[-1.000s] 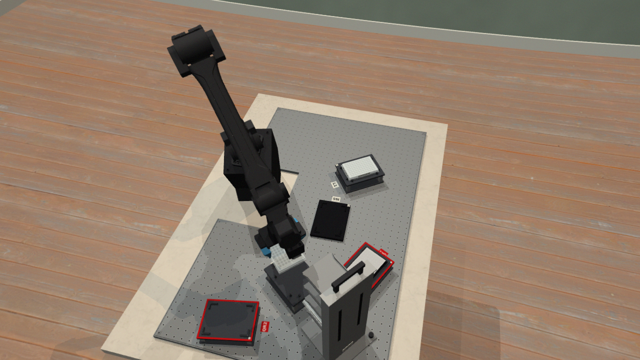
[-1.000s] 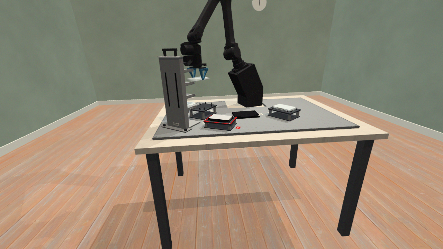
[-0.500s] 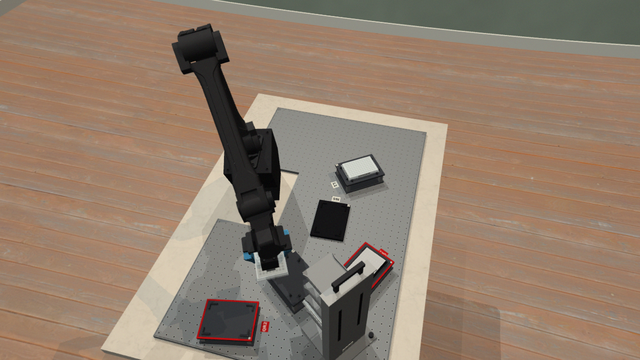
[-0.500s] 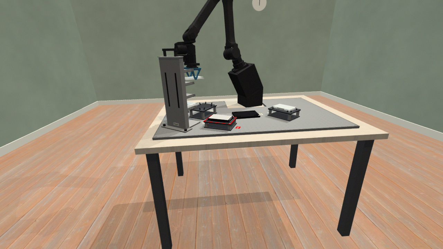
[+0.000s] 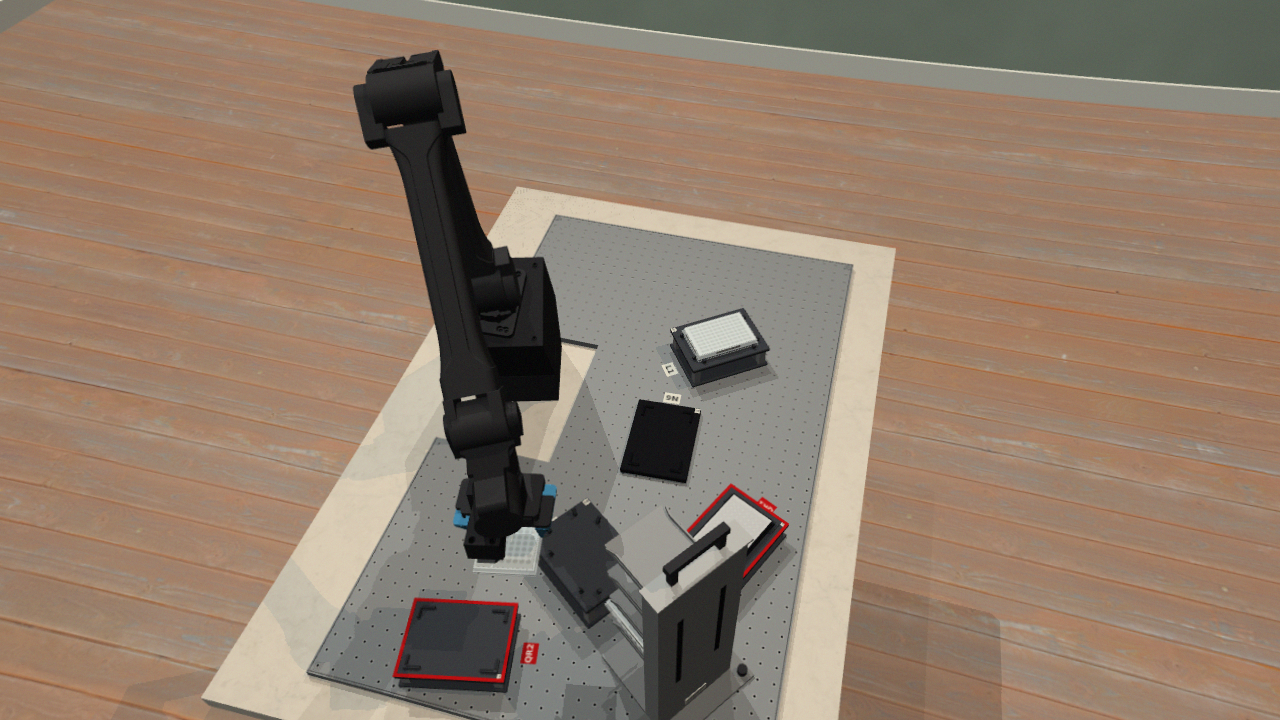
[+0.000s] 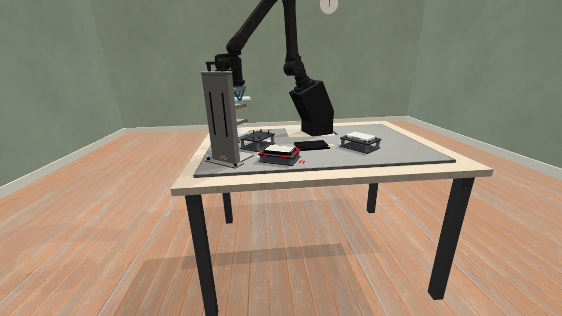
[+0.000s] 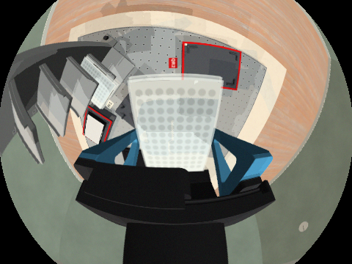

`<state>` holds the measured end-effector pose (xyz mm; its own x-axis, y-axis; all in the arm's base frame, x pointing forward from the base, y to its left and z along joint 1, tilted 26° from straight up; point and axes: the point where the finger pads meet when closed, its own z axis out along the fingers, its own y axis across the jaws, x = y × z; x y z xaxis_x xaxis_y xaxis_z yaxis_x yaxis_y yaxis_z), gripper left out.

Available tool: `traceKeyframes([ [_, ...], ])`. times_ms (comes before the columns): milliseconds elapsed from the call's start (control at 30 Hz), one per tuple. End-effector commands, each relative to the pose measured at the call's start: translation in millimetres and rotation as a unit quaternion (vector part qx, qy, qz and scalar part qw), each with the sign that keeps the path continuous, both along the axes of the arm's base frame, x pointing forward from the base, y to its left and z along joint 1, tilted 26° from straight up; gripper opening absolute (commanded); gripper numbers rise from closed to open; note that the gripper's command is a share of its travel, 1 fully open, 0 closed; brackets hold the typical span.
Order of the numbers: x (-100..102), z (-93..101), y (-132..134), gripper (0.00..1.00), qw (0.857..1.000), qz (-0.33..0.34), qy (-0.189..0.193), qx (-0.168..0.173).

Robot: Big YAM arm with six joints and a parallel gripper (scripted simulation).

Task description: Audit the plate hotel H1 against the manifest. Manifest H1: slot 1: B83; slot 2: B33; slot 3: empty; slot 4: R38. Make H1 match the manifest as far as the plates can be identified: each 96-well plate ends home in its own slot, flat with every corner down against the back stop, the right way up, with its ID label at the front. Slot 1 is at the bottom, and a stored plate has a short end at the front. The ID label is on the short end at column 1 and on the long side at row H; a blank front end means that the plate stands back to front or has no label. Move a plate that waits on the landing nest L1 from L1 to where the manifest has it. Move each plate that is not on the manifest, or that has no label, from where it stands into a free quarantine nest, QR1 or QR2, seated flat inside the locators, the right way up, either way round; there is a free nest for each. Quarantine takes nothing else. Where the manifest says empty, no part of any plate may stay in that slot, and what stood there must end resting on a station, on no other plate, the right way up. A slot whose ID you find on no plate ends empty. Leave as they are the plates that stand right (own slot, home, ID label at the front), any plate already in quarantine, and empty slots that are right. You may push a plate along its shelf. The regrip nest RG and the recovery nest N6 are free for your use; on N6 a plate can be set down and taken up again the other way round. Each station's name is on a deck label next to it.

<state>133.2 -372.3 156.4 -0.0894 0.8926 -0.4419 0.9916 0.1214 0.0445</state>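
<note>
My gripper [image 7: 175, 132] is shut on a clear 96-well plate [image 7: 175, 119], its blue fingers on the two long sides. It holds the plate level, high above the deck, between the regrip nest RG [image 5: 580, 559] and the quarantine nest QR2 [image 5: 456, 640]; the plate also shows from above [image 5: 510, 555] and from the side [image 6: 243, 98]. QR2 is red-framed and bare. The plate hotel H1 [image 5: 693, 608] stands to the right. One plate lies on its lowest shelf [image 7: 100, 84]; the upper shelves I can see look bare. A white plate sits in QR1 [image 5: 738, 528]. Another plate sits on L1 [image 5: 718, 338].
The black recovery nest N6 [image 5: 660, 438] lies flat between L1 and the hotel. The arm's base block [image 5: 523, 331] stands at the deck's left edge. The hotel's handle [image 5: 696, 550] rises above its top. The table edge runs close behind QR2.
</note>
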Motion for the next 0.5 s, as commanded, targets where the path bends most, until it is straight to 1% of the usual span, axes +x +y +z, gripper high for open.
traceKeyframes([
  [0,-7.9,20.0,-18.6,0.86,0.998,-0.055,-0.027,-0.008],
  [67,-14.2,16.5,-19.6,0.86,0.997,-0.076,-0.035,-0.001],
  [133,-18.2,23.3,-27.3,0.86,0.994,-0.096,-0.048,-0.004],
  [200,-23.4,24.9,-31.6,0.86,0.991,-0.117,-0.058,-0.002],
  [267,-23.4,24.9,-31.6,0.86,0.991,-0.117,-0.058,-0.002],
  [300,-30.3,5.5,-18.2,0.86,0.990,-0.128,-0.055,0.018],
  [367,-31.1,27.4,-38.1,0.86,0.986,-0.148,-0.073,0.001],
  [467,-38.9,29.9,-44.6,0.86,0.980,-0.178,-0.088,0.004],
])
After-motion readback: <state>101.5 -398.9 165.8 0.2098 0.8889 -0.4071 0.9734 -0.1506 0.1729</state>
